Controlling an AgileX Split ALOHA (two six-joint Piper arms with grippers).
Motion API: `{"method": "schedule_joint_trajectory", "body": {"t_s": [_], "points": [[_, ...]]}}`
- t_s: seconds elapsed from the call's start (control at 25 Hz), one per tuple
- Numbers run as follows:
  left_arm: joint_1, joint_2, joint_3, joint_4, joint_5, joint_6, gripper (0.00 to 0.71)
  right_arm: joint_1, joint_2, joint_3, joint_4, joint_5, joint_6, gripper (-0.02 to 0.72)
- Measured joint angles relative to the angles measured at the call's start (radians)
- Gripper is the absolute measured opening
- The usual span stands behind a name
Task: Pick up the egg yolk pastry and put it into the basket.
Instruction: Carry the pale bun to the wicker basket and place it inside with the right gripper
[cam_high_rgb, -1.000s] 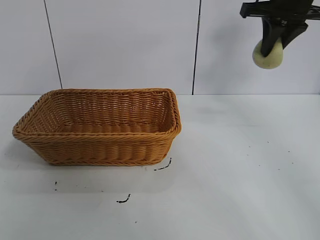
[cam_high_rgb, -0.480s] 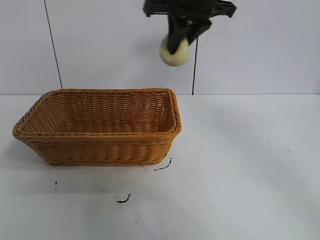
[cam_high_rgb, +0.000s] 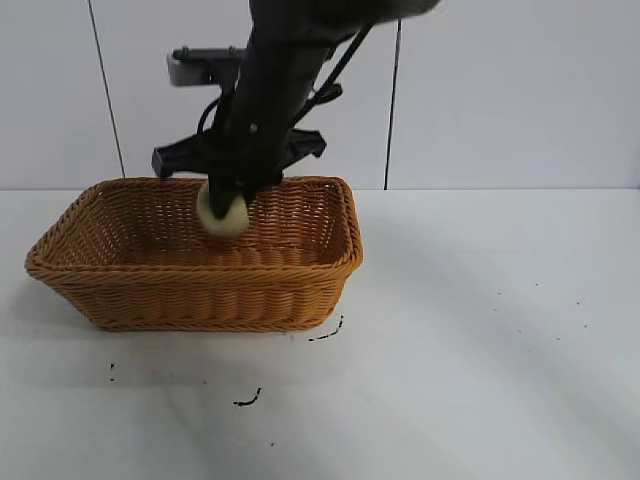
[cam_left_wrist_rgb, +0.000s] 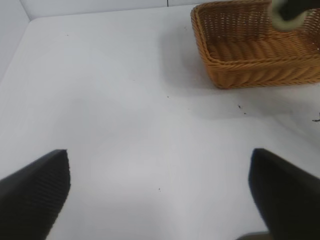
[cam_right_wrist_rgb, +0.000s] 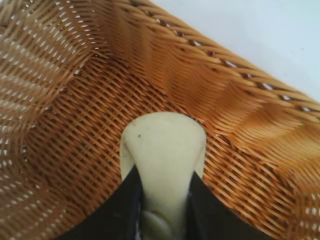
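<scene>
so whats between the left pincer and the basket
Only bare white table, as the left wrist view shows. The left pincer is open, and the basket sits farther off.

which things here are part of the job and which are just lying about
Part of the job:
- egg yolk pastry, held in the right pincer over the basket
- basket

Just there:
- table
- black marks on it
- left pincer, open, off to the side

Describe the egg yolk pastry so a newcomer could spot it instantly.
Find the big orange-brown wicker basket on the white table. A dark arm reaches down over its opening; the right gripper at its tip pinches the egg yolk pastry. It is the only small, pale yellow, rounded lump there.
</scene>
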Motion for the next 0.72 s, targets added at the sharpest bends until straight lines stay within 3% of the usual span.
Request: {"method": "schedule_joint_trajectory", "body": {"t_s": [0.04,0.16,0.28,0.44,0.64,0.72], "points": [[0.0,0.0,0.0,0.0,0.0,0.0,0.697,0.0,0.0,0.0,0.0,-0.003,0.0,0.243],[0.0,0.0,0.0,0.0,0.0,0.0,0.697,0.0,-0.003,0.0,0.0,-0.001,0.0,0.453],[0.0,0.0,0.0,0.0,0.0,0.0,0.697,0.0,-0.034,-0.004,-0.002,0.011,0.0,0.573],[0.0,0.0,0.0,0.0,0.0,0.0,0.697,0.0,-0.101,-0.066,-0.015,0.104,0.0,0.604],[0.0,0.0,0.0,0.0,0.0,0.0,0.697,0.0,-0.155,-0.198,-0.02,0.335,0.0,0.605],[0.0,0.0,0.0,0.0,0.0,0.0,0.697,0.0,-0.162,-0.247,-0.043,0.391,0.0,0.605]]}}
